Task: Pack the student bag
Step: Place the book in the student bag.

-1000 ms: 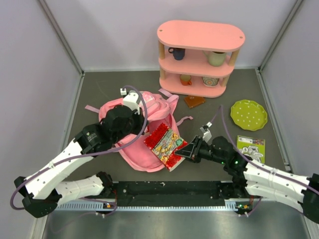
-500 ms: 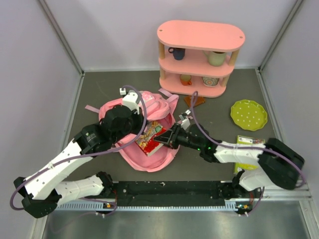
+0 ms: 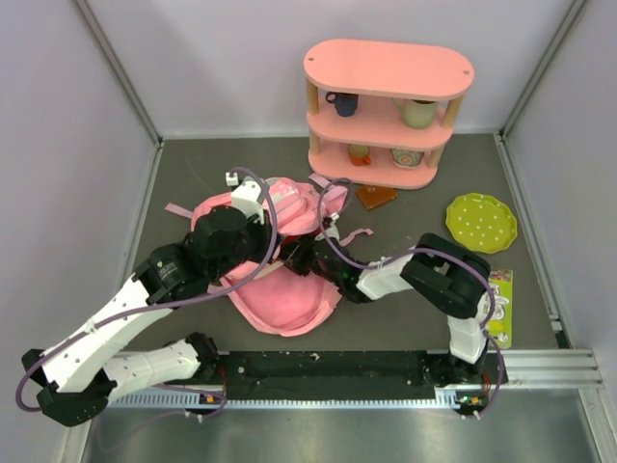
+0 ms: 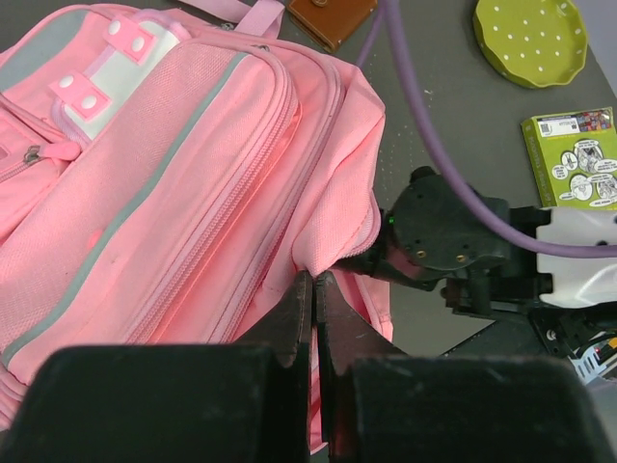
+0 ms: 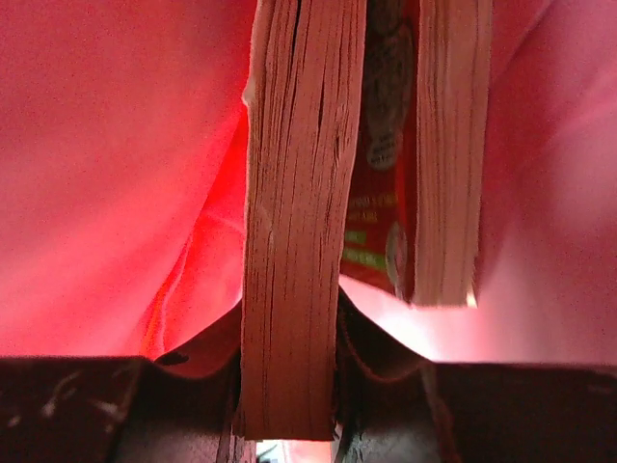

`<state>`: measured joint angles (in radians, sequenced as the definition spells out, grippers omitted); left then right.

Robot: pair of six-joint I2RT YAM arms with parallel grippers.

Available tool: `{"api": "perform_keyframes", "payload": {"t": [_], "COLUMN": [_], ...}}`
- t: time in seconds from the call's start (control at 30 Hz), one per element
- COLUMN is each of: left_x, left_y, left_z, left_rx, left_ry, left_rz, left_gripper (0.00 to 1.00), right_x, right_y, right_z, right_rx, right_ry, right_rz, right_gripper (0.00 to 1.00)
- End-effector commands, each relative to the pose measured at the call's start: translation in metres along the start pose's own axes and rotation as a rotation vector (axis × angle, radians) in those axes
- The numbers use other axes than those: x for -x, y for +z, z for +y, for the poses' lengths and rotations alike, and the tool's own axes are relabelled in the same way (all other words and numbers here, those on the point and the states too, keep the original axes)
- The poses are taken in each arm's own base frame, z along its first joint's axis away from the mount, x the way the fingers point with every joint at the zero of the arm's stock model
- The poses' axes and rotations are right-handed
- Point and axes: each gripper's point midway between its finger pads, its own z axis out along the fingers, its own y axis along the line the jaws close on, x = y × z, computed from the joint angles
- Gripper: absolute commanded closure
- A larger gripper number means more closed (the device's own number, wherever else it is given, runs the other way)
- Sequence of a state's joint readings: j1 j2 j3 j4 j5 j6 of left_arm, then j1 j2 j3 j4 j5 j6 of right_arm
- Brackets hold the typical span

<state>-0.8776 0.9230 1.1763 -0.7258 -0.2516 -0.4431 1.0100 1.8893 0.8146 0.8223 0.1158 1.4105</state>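
While in claw (image 5: 287, 410), book (image 5: 294, 193) inside bag (image 5: 106, 154).

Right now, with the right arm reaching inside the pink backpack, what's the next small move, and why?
Probably open the right gripper to let go of the book. Its wrist view shows the book clamped in the jaws with pink fabric all around, so it looks well inside the student bag, while the left gripper pinches the bag's rim.
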Motion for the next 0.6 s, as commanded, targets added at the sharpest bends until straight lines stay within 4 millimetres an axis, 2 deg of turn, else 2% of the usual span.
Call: {"api": "perform_keyframes", "payload": {"t": [0.0, 0.07, 0.1, 0.2, 0.27, 0.3, 0.37, 0.4, 0.57], "left_x": [0.058, 0.056, 0.055, 0.053, 0.051, 0.051, 0.05, 0.049, 0.047], "left_y": [-0.028, -0.027, -0.027, -0.027, -0.024, -0.024, -0.023, -0.023, -0.022], "left_z": [-0.022, -0.021, -0.021, -0.02, -0.02, -0.02, -0.021, -0.021, -0.02], "left_rx": [-0.108, -0.105, -0.106, -0.105, -0.102, -0.105, -0.108, -0.11, -0.107], "left_ry": [-0.063, -0.065, -0.066, -0.067, -0.066, -0.065, -0.068, -0.068, -0.07], "left_rz": [-0.199, -0.199, -0.2, -0.197, -0.192, -0.191, -0.189, -0.19, -0.186], "left_gripper": [1.0, 1.0, 1.0, 1.0, 1.0, 1.0, 1.0, 1.0, 1.0], "right_x": [0.021, 0.024, 0.023, 0.014, 0.012, 0.011, 0.006, 0.002, 0.001], "right_y": [0.022, 0.024, 0.025, 0.021, 0.015, 0.013, 0.008, 0.007, -0.007], "right_z": [0.054, 0.048, 0.043, 0.032, 0.023, 0.018, 0.021, 0.022, 0.012], "right_rx": [0.157, 0.135, 0.115, 0.053, 0.013, -0.002, 0.01, 0.008, -0.108], "right_ry": [0.049, 0.058, 0.051, 0.016, 0.005, 0.001, -0.019, -0.027, -0.083], "right_rz": [-0.144, -0.167, -0.161, -0.121, -0.111, -0.106, -0.08, -0.052, -0.032], "right_gripper": [0.99, 0.92, 0.82, 0.63, 0.55, 0.45, 0.38, 0.3, 0.29]}}
